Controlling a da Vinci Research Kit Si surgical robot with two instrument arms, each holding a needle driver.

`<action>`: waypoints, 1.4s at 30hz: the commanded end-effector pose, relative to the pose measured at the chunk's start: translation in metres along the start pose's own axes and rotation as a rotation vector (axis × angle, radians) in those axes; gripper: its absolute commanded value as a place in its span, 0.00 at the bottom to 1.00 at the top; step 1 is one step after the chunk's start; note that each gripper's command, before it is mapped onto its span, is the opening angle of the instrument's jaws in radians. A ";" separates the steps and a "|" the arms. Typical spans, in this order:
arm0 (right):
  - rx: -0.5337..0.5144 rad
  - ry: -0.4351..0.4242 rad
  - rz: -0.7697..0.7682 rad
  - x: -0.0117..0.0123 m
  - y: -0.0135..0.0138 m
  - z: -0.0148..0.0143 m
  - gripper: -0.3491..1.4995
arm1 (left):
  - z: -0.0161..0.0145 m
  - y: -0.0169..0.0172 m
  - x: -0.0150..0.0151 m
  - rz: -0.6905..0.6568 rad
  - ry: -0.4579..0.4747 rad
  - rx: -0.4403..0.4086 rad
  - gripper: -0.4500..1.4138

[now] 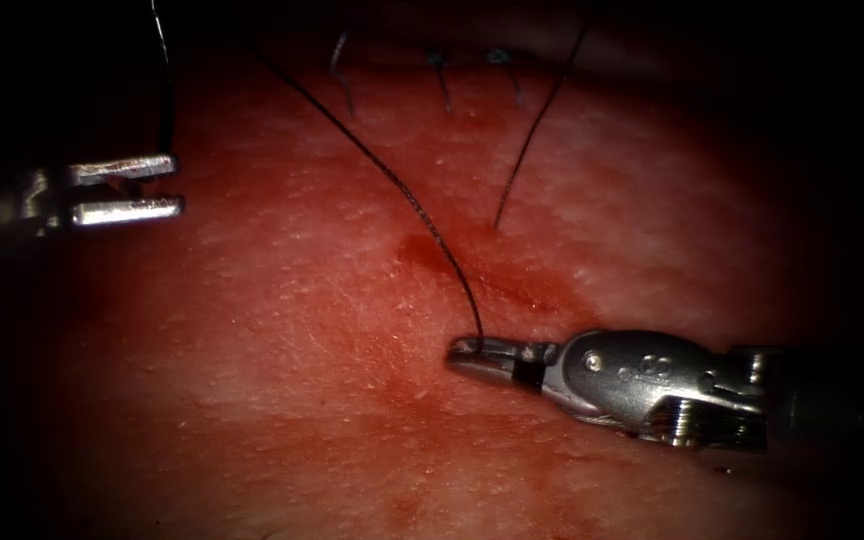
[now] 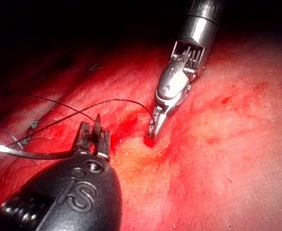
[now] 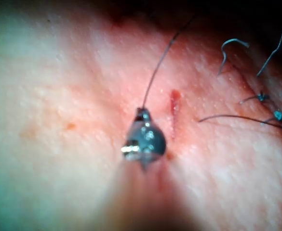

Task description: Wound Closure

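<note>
My right pincer (image 1: 477, 352) is closed on the thin black thread (image 1: 392, 178) at its tip, low over the red, wet pork tissue (image 1: 282, 330). My left pincer (image 1: 157, 185) grips the curved steel needle (image 2: 25, 153) near one end, clear of the tissue. The thread runs up and leftward from my right pincer, and the needle lies well off to the left, nearer my left arm.
</note>
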 end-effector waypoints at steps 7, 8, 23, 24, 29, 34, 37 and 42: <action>0.095 0.021 0.048 0.0080 -0.0073 -0.0019 0.00 | 0.0023 -0.0010 -0.0038 -0.012 0.007 0.004 0.00; 0.107 0.023 0.051 0.0087 -0.0079 -0.0020 0.00 | 0.0024 -0.0011 -0.0040 -0.017 0.006 0.004 0.00; 0.077 0.066 -0.036 0.0099 -0.0058 -0.0010 0.86 | 0.0019 -0.0020 -0.0047 -0.018 0.000 0.003 0.00; 0.073 0.070 -0.042 0.0094 -0.0051 -0.0014 0.86 | 0.0018 -0.0022 -0.0049 -0.018 -0.006 0.006 0.00; -0.019 0.047 -0.089 0.0060 -0.0009 -0.0030 0.85 | 0.0015 -0.0038 -0.0069 -0.014 -0.060 0.051 0.00; -0.050 -0.008 -0.147 0.0030 0.0002 0.0000 0.86 | 0.0020 -0.0036 -0.0071 -0.013 -0.065 0.059 0.00; -0.035 -0.008 -0.155 0.0021 0.0002 0.0009 0.87 | 0.0017 -0.0039 -0.0070 -0.016 -0.062 0.060 0.00; 0.021 0.032 -0.125 0.0029 -0.0005 -0.0012 0.89 | 0.0001 -0.0059 -0.0077 -0.041 -0.036 0.109 0.00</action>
